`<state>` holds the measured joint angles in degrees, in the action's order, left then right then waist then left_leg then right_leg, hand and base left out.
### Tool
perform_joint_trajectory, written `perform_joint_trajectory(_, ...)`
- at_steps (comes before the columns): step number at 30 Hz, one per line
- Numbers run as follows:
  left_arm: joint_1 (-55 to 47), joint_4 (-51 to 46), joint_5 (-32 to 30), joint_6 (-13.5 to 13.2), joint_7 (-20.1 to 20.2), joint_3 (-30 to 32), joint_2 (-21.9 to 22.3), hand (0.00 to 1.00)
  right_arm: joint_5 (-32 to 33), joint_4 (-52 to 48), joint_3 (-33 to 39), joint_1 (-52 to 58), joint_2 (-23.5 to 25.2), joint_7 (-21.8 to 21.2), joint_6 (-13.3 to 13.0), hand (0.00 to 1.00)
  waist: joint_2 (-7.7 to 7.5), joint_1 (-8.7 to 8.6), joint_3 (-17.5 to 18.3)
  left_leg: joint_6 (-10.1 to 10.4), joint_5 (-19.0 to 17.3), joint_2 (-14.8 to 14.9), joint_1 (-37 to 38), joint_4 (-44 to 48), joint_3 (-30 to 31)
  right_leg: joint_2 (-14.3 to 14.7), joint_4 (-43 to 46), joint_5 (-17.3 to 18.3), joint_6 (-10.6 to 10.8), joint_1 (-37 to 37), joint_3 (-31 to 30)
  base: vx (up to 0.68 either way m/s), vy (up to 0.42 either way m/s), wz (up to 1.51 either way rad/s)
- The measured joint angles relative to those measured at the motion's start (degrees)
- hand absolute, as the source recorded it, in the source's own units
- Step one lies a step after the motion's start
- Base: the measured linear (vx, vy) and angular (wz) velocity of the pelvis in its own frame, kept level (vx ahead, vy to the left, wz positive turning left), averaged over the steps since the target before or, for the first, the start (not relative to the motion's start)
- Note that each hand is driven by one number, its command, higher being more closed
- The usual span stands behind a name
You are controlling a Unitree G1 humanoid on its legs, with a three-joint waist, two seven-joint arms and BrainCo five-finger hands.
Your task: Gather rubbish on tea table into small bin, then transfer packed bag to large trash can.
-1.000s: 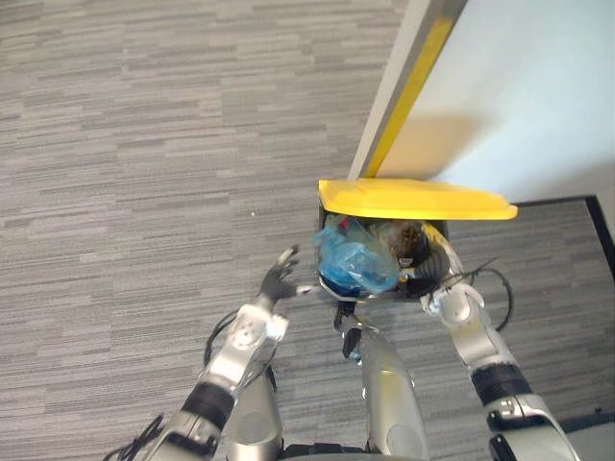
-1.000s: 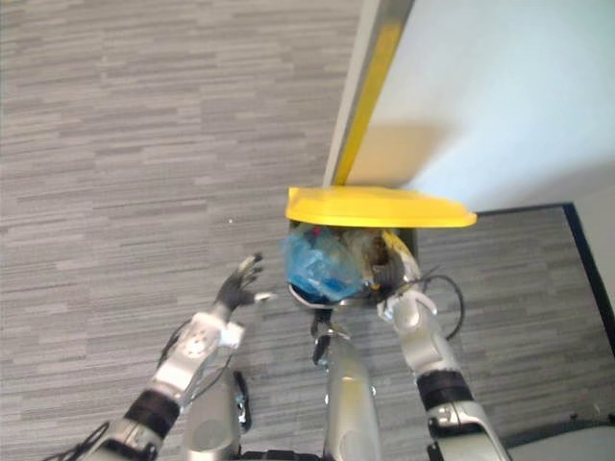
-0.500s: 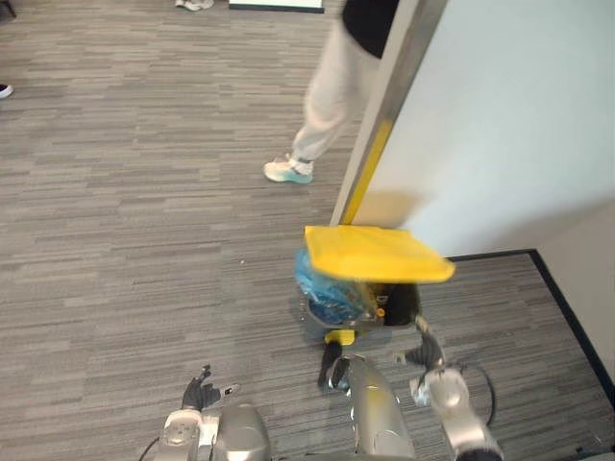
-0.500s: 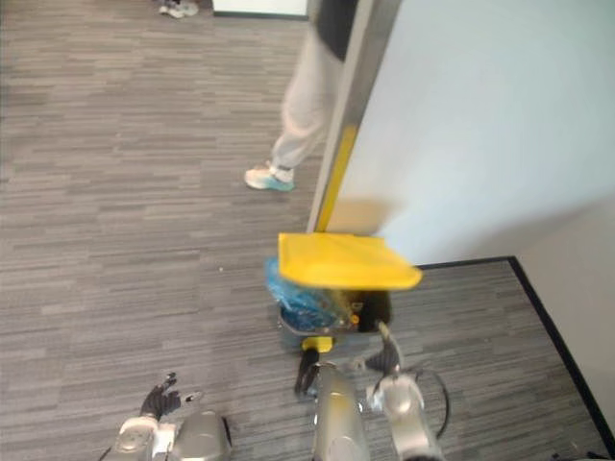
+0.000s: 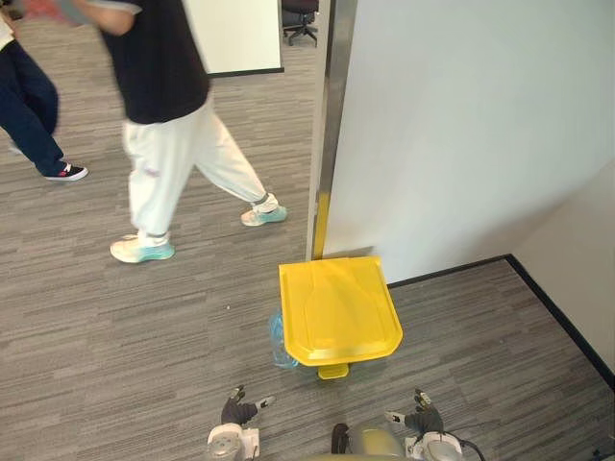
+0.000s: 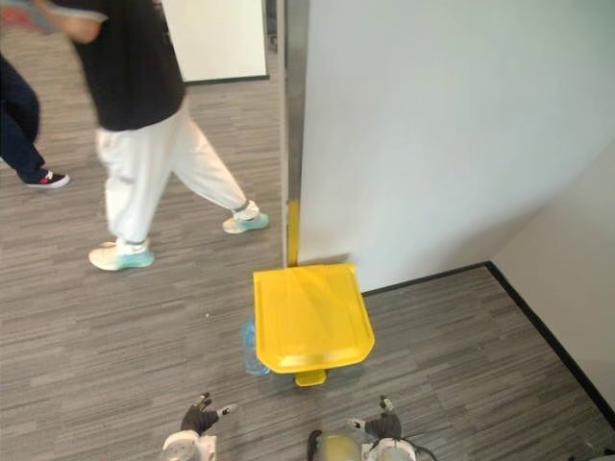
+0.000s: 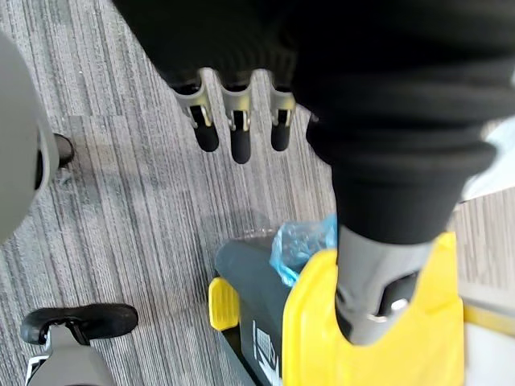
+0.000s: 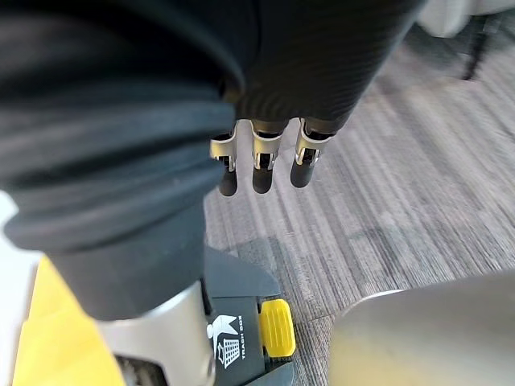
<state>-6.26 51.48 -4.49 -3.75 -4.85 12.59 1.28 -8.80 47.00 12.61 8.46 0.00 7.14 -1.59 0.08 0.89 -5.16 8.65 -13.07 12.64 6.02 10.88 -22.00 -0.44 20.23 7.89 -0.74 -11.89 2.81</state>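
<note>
The large grey trash can (image 7: 256,283) stands on the carpet with its yellow lid (image 5: 338,309) down. A fold of the blue rubbish bag (image 5: 280,342) sticks out under the lid on the can's left side and shows as blue bag (image 7: 306,239) in the left wrist view. A yellow foot pedal (image 8: 278,327) juts from the can's base toward me. My left hand (image 5: 236,409) is low, in front of the can and to its left, fingers (image 7: 233,130) straight and empty. My right hand (image 5: 423,420) is low at the right, fingers (image 8: 261,165) relaxed, holding nothing.
A white wall panel (image 5: 471,125) with a metal post (image 5: 332,125) rises right behind the can. A person in white trousers (image 5: 178,154) walks across the carpet at the back left, and another person's leg (image 5: 29,115) is at the far left. A dark skirting edge (image 5: 562,312) runs along the right.
The camera has tipped up, bringing the wall and people into view. The yellow lid has dropped shut over the blue bag. Both hands have drawn back from the can.
</note>
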Motion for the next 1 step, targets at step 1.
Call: perform_joint_trajectory(1,-0.2,0.6,0.1,0.3,0.0,0.0,-0.3,0.0,0.1,0.7,0.7,-0.2,0.0,0.0,0.0,0.0,0.07,-0.01,0.3,-0.3,0.5,-0.5,0.1,-0.8,-0.3,-0.5,-1.1,-1.0,0.3,0.2,-0.1,-0.03,0.055,-0.04)
